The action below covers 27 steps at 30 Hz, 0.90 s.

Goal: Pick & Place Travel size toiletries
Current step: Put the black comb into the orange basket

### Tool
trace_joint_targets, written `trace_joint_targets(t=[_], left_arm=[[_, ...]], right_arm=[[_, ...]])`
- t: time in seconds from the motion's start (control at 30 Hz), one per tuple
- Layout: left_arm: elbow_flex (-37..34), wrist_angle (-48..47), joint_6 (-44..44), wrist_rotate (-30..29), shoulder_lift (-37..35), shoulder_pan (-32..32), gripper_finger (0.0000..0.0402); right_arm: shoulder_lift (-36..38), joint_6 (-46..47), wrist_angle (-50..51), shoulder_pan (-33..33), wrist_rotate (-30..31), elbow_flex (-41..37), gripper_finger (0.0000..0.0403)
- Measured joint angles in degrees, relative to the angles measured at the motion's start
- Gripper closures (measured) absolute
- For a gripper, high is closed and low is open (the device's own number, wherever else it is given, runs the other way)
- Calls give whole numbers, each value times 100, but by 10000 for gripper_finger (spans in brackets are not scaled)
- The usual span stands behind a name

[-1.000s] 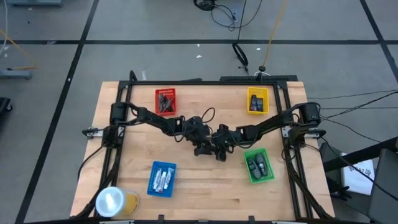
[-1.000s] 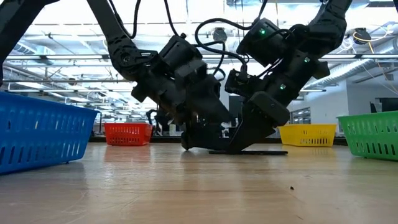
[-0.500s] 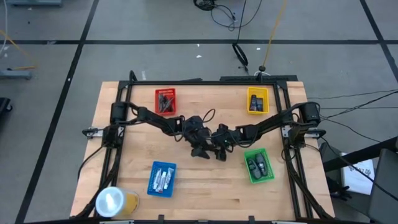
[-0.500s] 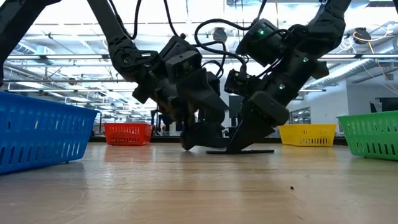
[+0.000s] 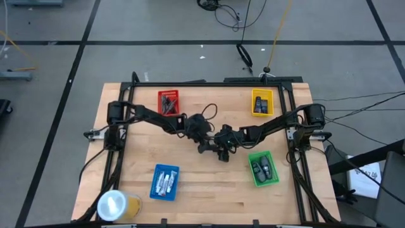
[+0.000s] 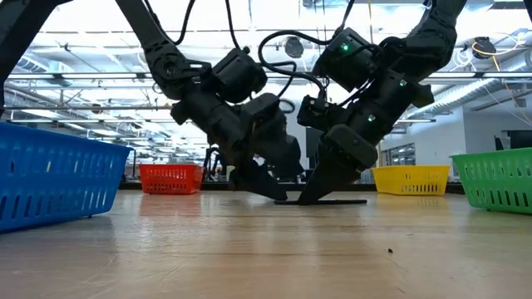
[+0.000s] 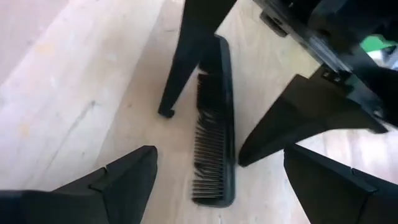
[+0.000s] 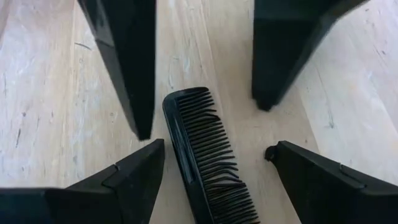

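Note:
A black comb (image 8: 205, 155) lies flat on the wood in the middle of the table (image 5: 209, 190), also seen in the left wrist view (image 7: 214, 137) and as a thin dark strip in the low view (image 6: 332, 201). My right gripper (image 8: 214, 180) is open and points steeply down, one finger on each side of the comb. My left gripper (image 7: 217, 186) is open too, facing it from the other end, its fingers (image 8: 124, 62) standing beside the comb's tip. In the high view the two grippers (image 5: 205, 147) (image 5: 223, 154) meet at the centre.
Four trays hold small items: red (image 5: 168, 102) far left, yellow (image 5: 262, 102) far right, green (image 5: 262, 168) near right, blue (image 5: 165, 182) near left. A large yellowish roll with a white top (image 5: 117, 205) stands at the near left corner.
My left gripper has risen a little toward the far edge and tipped nearer to level, staying open. The comb has shifted a little to the left and my right gripper has kept still.

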<state>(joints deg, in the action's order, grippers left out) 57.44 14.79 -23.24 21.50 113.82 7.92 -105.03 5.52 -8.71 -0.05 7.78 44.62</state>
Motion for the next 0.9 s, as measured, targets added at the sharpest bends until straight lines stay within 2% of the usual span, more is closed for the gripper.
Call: trace_joint_targets(t=[0.2, 0.53, 0.7, 0.9], left_arm=[[29, 64, -29, -317, 235, -105, 53], [27, -54, -116, 493, 308, -448, 53], [20, -38, -90, 670, 311, -555, 53], [-3, 470, -385, 1117, 317, -429, 53]], right_arm=[[0, -5, -13, 2, -21, 0, 108], [2, 15, -30, -33, -73, 0, 114], [2, -66, -87, -50, -171, 0, 114], [4, -58, -110, -51, -178, 0, 114]])
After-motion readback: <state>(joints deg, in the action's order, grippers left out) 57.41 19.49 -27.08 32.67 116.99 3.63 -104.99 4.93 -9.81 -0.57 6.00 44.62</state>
